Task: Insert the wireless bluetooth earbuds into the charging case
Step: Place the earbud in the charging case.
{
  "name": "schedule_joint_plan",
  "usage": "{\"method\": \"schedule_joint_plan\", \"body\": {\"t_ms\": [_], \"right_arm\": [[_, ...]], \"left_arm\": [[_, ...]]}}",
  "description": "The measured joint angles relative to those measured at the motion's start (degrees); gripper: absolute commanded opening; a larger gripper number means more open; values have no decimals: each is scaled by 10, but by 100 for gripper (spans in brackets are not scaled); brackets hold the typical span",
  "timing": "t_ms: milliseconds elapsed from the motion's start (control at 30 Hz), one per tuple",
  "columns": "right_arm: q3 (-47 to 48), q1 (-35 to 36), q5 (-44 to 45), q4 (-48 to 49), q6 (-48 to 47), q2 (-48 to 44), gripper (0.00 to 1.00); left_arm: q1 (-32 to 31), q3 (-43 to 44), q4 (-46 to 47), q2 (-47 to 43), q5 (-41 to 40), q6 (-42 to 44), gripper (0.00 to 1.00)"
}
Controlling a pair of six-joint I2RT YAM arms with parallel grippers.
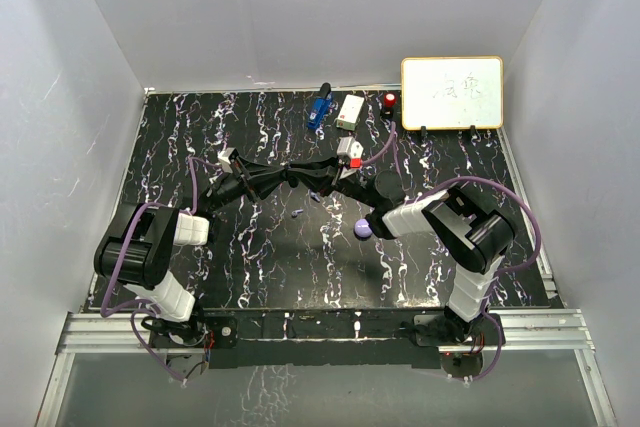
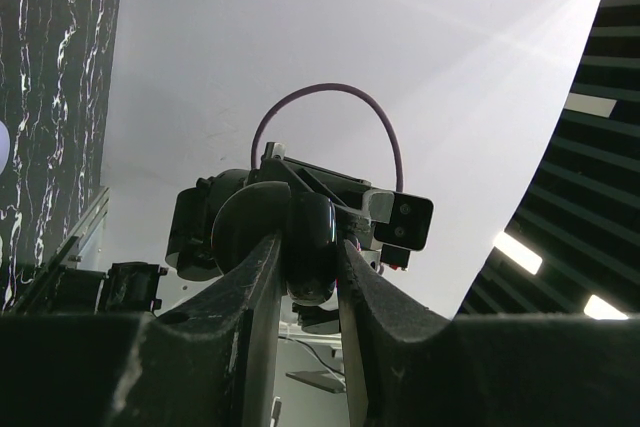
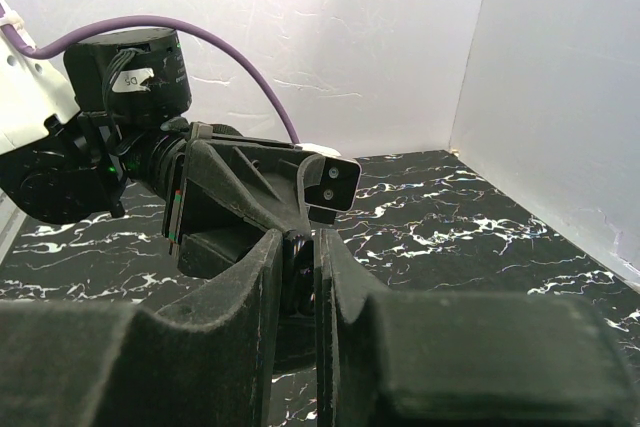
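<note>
The two arms meet above the middle of the table (image 1: 250, 277). The left gripper (image 2: 305, 259) is clamped on a glossy black rounded piece (image 2: 312, 219), most likely the charging case, held in the air. The right gripper (image 3: 298, 252) faces it with its fingers pressed almost together. Something dark sits in the gap, perhaps a black earbud, but the view does not settle it. A lavender earbud (image 1: 297, 213) lies on the table just below the meeting point, and a round lavender puck (image 1: 362, 229) rests near the right arm. To do this step well, the left arm should hold the case steady with its opening toward the right fingers. Those should line up squarely, advance slowly and let go only once the earbud is seated, since a dropped one could roll away
</note>
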Motion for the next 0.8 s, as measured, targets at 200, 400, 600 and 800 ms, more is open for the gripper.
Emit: {"method": "schedule_joint_plan", "body": {"t_ms": [200, 400, 600, 800], "right_arm": [[0, 0, -2, 0, 0, 0, 0], [0, -1, -2, 0, 0, 0, 0], [-7, -2, -2, 0, 0, 0, 0], [-11, -2, -2, 0, 0, -3, 0]], "left_arm": [[0, 0, 0, 0, -1, -4, 0], [0, 0, 0, 0, -2, -7, 0], [0, 0, 0, 0, -2, -8, 0], [0, 2, 0, 0, -2, -8, 0]]}}
